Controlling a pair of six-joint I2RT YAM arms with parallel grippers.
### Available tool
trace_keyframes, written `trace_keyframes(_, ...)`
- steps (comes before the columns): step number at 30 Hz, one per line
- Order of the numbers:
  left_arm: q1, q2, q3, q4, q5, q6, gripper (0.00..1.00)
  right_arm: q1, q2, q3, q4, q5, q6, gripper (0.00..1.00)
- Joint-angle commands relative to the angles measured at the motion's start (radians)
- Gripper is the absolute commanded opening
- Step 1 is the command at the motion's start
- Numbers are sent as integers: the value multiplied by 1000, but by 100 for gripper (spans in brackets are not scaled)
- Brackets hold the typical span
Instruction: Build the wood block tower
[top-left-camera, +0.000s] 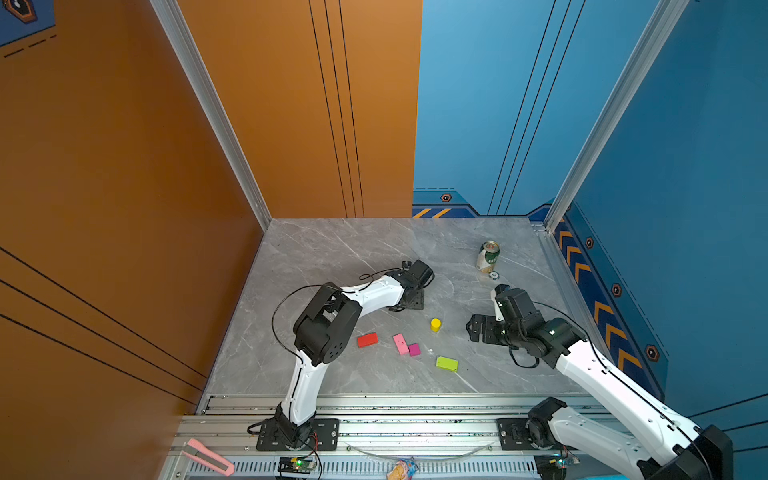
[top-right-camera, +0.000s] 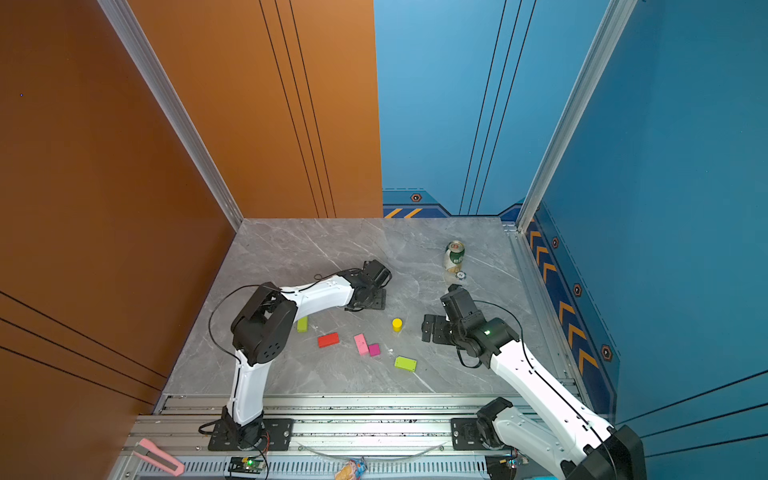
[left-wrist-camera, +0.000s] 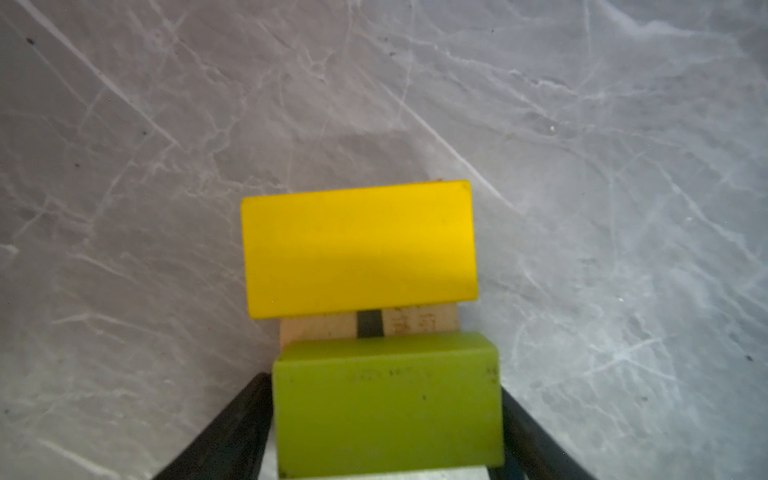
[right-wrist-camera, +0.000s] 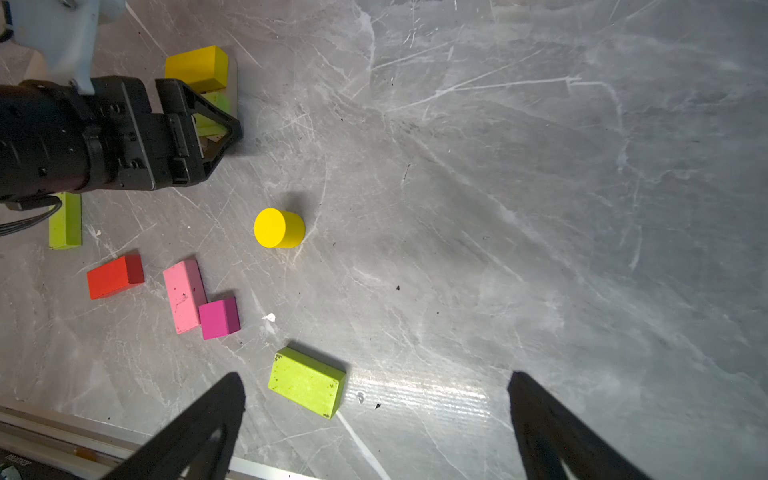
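Midway across the bench (top-left-camera: 332, 249), the lime-green block (left-wrist-camera: 386, 399) is clamped by the left gripper (left-wrist-camera: 382, 384) on the tan bars (left-wrist-camera: 415, 322), just beside the yellow rectangle (left-wrist-camera: 357, 249). It is best squared flush before release. The right gripper (right-wrist-camera: 376, 415) is spread wide.

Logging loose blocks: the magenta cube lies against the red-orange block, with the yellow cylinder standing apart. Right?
Not quite. The magenta cube lies against the pink block, not the red-orange block; the right wrist view shows it. The yellow cylinder does stand apart.
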Motion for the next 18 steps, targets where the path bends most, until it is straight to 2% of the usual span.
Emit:
trace_keyframes(1, 10, 11, 30, -30, -12, 7, 75, 5, 9, 2, -19, 7, 2, 100)
trace_keyframes(18, 14, 12, 23, -32, -14, 5, 74, 6, 20, 3, -14, 4, 3, 100)
